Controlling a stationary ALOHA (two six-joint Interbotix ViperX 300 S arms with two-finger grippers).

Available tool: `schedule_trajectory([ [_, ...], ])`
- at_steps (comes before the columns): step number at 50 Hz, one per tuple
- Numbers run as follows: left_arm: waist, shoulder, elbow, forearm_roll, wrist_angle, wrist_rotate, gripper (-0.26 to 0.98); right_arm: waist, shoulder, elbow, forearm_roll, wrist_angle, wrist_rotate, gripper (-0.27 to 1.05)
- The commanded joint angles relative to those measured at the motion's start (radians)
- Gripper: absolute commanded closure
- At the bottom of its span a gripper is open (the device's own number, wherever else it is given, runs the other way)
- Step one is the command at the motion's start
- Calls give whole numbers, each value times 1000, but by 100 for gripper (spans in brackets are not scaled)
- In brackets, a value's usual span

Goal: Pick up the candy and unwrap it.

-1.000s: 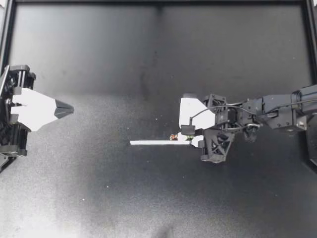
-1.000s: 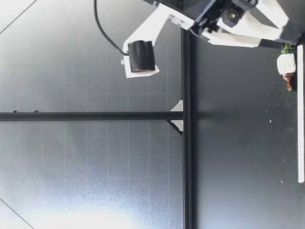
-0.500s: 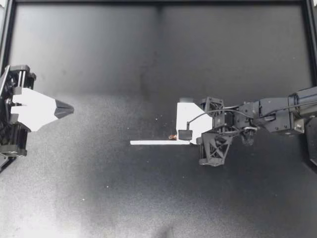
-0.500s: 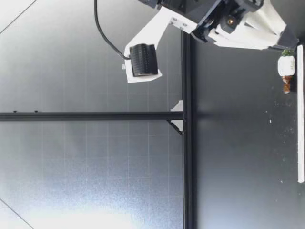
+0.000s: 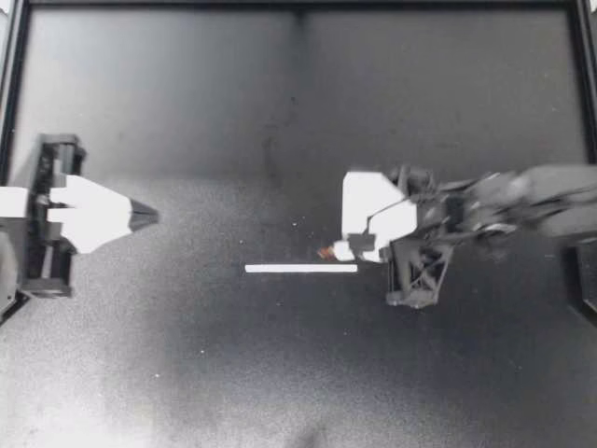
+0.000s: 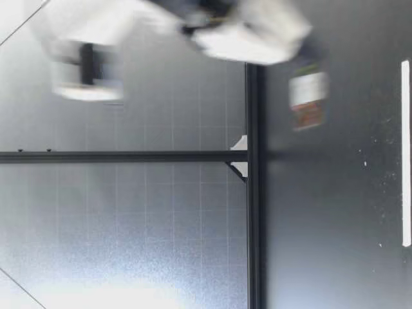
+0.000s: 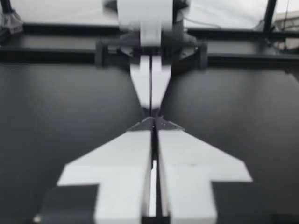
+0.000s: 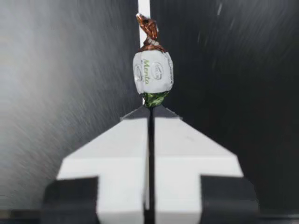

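You are now lifting the candy (image 5: 327,252) away from the table (image 5: 187,373). Half a second ago it was lying on the surface, beside the end of the white strip (image 5: 300,269); now, in the low view, it is riding well above both. Your right gripper (image 5: 342,250) is moving fast, so the arm is showing blurred. Your left gripper (image 5: 147,217) is also coming in from the table's edge toward the middle, though it is staying well apart from the candy. I am judging that the pick-up is done and the unwrapping step is beginning.

The right fingers are clamping the candy's green twisted end, one from each side. The white body and the brown twist are sticking out ahead of the fingertips, free. The left fingers are pressing together with nothing between them; they will need opening before they take the brown twist.
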Motion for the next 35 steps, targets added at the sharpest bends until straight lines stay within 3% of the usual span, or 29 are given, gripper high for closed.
schedule_trajectory([
  [1, 3, 34, -38, -5, -21, 2, 64, 6, -81, -29, -2, -2, 0, 95],
  [10, 3, 118, -75, -5, -72, 6, 31, 5, -137, -52, -2, 0, 3, 95],
  [14, 3, 169, -97, -5, -95, 9, 21, 6, -146, -75, -2, 5, 6, 95],
  [35, 2, 377, -225, -3, -124, 169, 22, 6, -112, -181, 8, 55, 9, 95],
])
